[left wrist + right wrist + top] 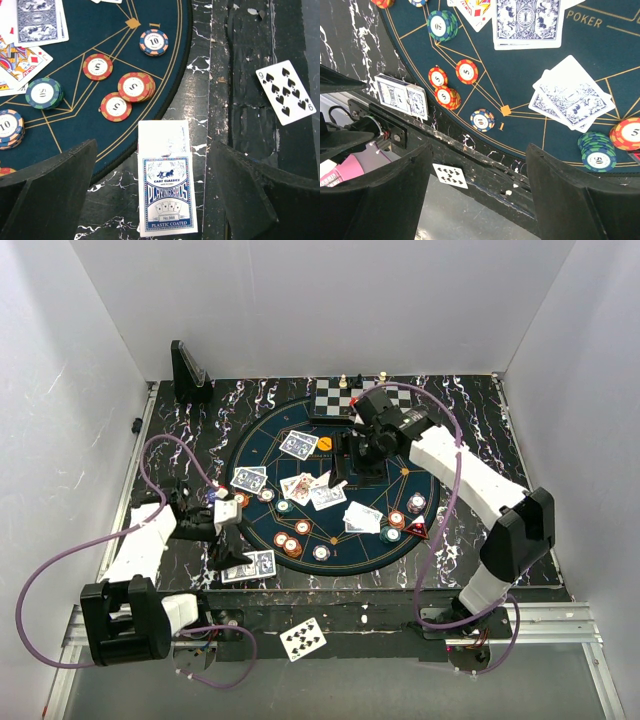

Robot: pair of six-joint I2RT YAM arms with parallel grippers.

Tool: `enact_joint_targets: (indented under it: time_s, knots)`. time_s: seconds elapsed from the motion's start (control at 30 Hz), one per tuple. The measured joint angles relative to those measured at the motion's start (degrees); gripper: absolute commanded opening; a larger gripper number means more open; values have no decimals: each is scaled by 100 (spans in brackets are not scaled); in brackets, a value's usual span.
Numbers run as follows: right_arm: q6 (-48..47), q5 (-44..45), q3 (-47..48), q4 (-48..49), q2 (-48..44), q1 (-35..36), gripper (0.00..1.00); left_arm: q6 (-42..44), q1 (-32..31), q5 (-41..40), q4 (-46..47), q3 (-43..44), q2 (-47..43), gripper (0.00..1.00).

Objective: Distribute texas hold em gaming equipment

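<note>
The round dark-blue mat (255, 445) holds scattered poker chips and playing cards. Orange chips (135, 86), a blue-and-orange 10 chip (153, 42) and a teal 50 chip (44, 93) lie near its front-left rim. A blue-and-white card box (166, 195) with its flap open lies on the table just off the mat (255, 565). My left gripper (155, 200) is open, its fingers either side of the box and apart from it. My right gripper (345, 462) is open and empty, held above the mat's middle. A nine of spades (303, 638) lies face up on the front rail.
A chessboard (360, 395) with pieces stands at the back edge. A black stand (188, 375) is at the back left. A yellow disc (324, 444) and a red triangular marker (417, 531) lie on the mat. White walls enclose the table.
</note>
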Motion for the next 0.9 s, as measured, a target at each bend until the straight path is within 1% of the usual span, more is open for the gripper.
enact_joint_targets:
  time_s: [0.1,0.27,0.4,0.53,0.6,0.7,0.8,0.83,0.9]
  knots:
    - [2,4,0,4,-166,-79,86,-426,35,-2,61,170,-2,98]
    - [-2,2,-79,42,-485,-243,88,-1510,83,-17,151,953,-2,98]
    - [-4,2,-662,289,-922,-522,89,-2852,92,-254,238,1609,4,98]
    - [-63,177,-1394,608,-1491,-984,90,-3847,92,-769,173,2251,205,98]
    - [-140,356,-1825,879,-1858,-1259,91,-4378,94,-1113,221,2479,435,98]
    - [-199,501,-2328,1130,-2310,-1784,91,-4903,98,-1484,289,2509,723,98]
    - [-181,501,-2715,1436,-2514,-2649,92,-5438,109,-1832,590,2382,927,98]
    - [-170,555,-2966,1674,-2573,-3049,93,-5593,120,-1934,728,2286,946,98]
    - [-140,822,-3425,1980,-2660,-3571,95,-5917,136,-2162,1078,2050,955,98]
